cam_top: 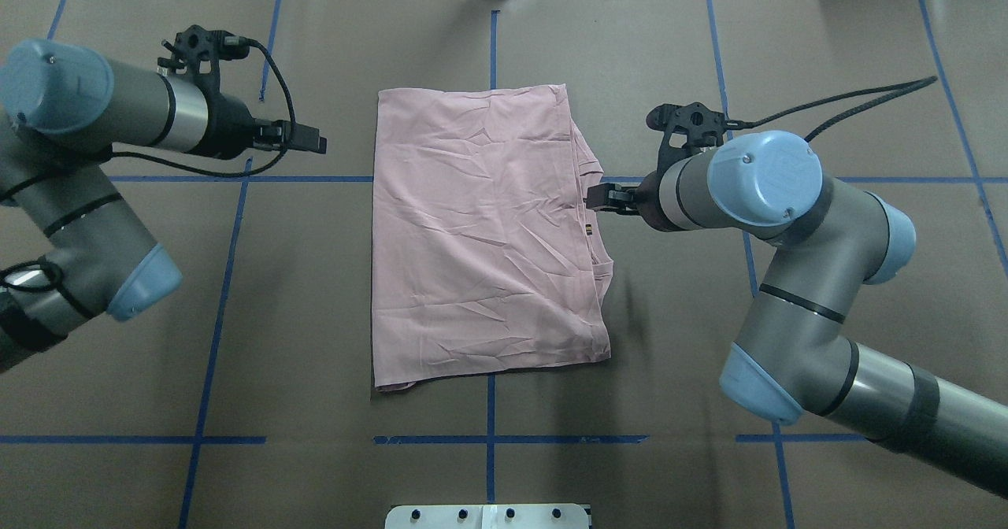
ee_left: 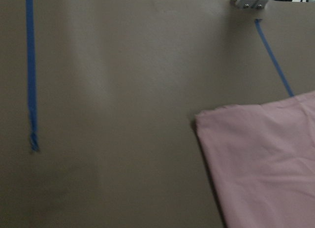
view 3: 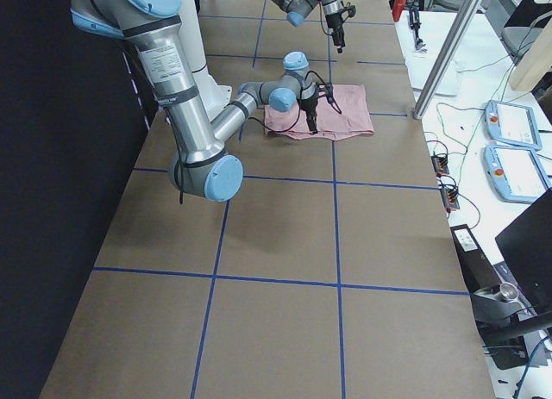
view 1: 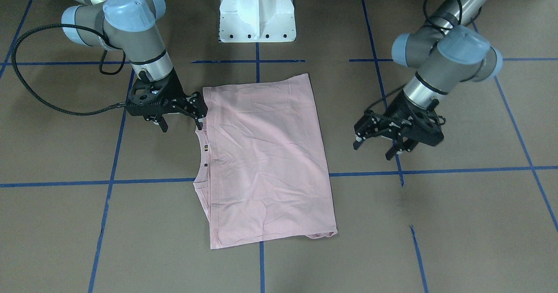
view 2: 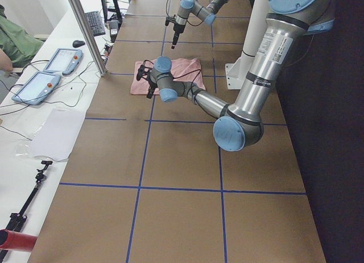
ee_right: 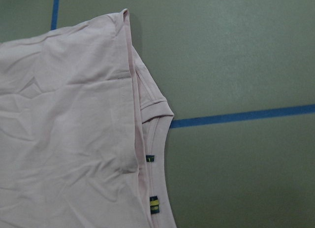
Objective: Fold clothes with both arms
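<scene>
The pale pink T-shirt (view 1: pixel 266 158) lies folded crosswise on the brown table, plain side up, and its cartoon dog is hidden. It also shows in the overhead view (cam_top: pixel 484 230). Its collar with small labels (ee_right: pixel 152 203) faces my right arm. My right gripper (view 1: pixel 182 125) points down at the collar-side edge, open, with one finger at the shirt's edge; it also shows in the overhead view (cam_top: pixel 602 197). My left gripper (view 1: pixel 373 150) is open and empty over bare table beyond the folded-edge side, apart from the shirt; the overhead view (cam_top: pixel 311 142) shows it too. The left wrist view shows a shirt corner (ee_left: pixel 266 154).
The white pedestal base (view 1: pixel 257 14) stands behind the shirt on the robot's side. Blue tape lines (cam_top: pixel 236 277) grid the table. A black cable (view 1: pixel 43 97) loops beside my right arm. An operators' bench with teach pendants (view 2: pixel 34 84) runs along the far side.
</scene>
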Robot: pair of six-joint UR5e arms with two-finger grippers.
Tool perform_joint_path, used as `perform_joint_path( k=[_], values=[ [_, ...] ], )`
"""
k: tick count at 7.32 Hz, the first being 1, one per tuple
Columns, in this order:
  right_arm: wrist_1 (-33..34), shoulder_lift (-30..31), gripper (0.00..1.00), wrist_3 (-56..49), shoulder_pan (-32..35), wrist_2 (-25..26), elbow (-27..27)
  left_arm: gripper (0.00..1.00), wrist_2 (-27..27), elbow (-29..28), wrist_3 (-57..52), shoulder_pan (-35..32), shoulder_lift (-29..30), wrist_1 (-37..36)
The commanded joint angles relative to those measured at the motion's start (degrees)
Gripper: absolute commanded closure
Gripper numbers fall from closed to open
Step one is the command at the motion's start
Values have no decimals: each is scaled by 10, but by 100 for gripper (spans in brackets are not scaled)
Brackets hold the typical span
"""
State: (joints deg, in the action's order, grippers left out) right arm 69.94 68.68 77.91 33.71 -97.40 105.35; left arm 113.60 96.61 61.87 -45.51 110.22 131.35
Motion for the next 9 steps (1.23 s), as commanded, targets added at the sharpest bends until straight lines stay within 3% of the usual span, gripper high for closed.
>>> perform_joint_path(
  k=[1,2,3,4,9],
  values=[
    [-25,30,0,131,-49,74,39,0,-68,150,159,114,-72,-58],
    [-25,30,0,138,-57,84,42,13,-143,158,262,180,-82,-58],
    [-25,30,0,139,-58,84,42,41,-205,156,385,240,-81,-58],
    [-25,30,0,139,-58,86,42,48,-239,150,442,275,-80,-58],
    [-25,32,0,139,-59,95,43,45,-264,119,462,314,-79,-58]
  ],
)
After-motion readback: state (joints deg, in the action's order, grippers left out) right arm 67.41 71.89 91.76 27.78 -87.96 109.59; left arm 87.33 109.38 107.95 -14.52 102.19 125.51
